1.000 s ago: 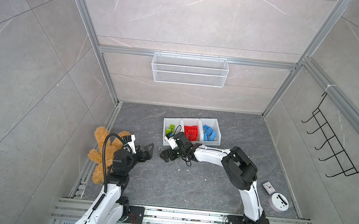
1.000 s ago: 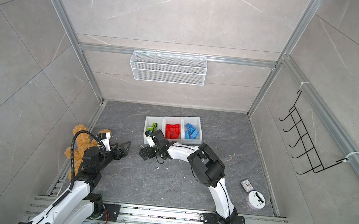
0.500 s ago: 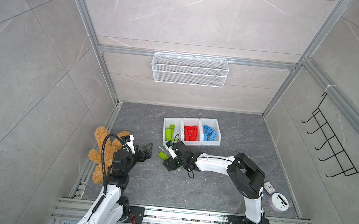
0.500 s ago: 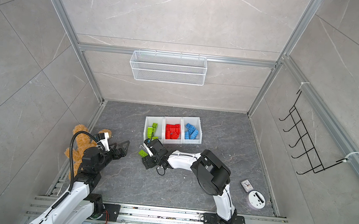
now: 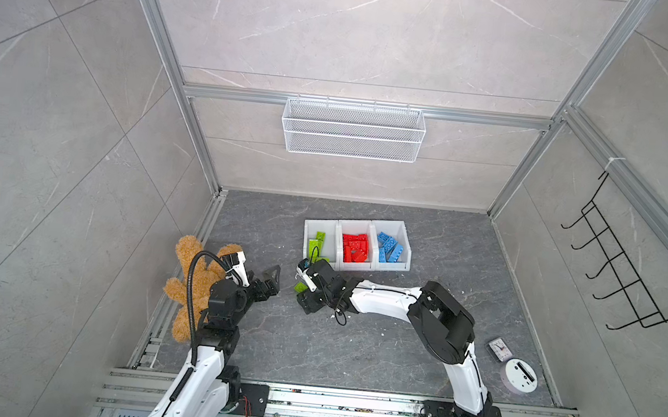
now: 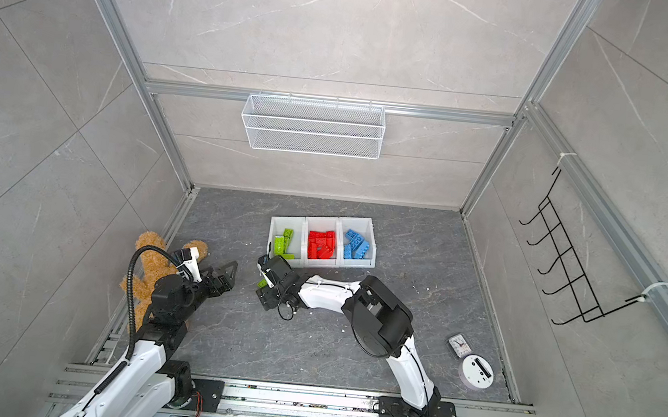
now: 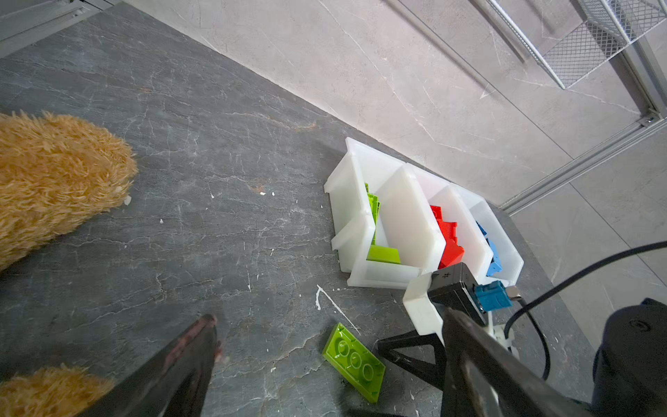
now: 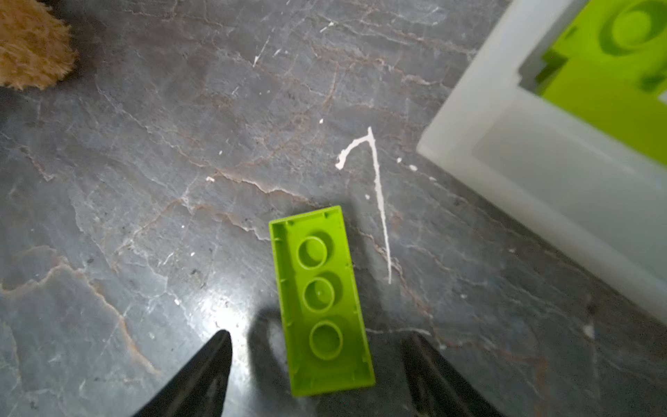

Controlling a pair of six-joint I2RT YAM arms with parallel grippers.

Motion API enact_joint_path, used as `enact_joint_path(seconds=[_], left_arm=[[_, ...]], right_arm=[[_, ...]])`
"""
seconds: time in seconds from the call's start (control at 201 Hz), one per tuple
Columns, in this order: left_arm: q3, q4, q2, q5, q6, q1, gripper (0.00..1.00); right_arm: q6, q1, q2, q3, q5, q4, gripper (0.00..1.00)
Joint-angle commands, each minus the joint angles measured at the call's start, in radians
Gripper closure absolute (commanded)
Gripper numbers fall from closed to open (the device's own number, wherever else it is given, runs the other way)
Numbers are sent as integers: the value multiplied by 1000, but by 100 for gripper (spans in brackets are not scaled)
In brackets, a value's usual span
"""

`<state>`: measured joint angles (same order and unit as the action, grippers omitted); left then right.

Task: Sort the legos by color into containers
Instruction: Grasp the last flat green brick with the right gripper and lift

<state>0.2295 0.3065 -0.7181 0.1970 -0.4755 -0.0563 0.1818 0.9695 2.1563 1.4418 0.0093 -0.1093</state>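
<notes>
Right gripper (image 8: pixel 317 337) open, straddling upturned green lego (image 8: pixel 319 296) lying between its fingers (image 8: pixel 209 368), untouched; slanting slightly, risking twisting or squirting out under off-centre pinching.

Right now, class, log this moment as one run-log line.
right gripper: open, straddling green lego | green lego: upside down on floor, outside containers | left gripper: open, empty

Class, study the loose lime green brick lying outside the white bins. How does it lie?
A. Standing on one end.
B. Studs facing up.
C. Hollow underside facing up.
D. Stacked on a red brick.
C: in the right wrist view the lime green brick lies flat on the dark floor, its open underside with three round tubes facing up.
</notes>
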Motion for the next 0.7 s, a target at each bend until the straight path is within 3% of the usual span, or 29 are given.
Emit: enact_joint_path(seconds=[0.0,0.144,0.692], left_arm=[[12,13,10,-3,11,1,0],[14,14,6,5,10,1,0],[18,16,-9,6,8,1,0]], right_arm=[[-21,1,44,42,21,-67,27],[-25,2,78,98,27,-127,34],[-38,3,31,69,49,-108,54]])
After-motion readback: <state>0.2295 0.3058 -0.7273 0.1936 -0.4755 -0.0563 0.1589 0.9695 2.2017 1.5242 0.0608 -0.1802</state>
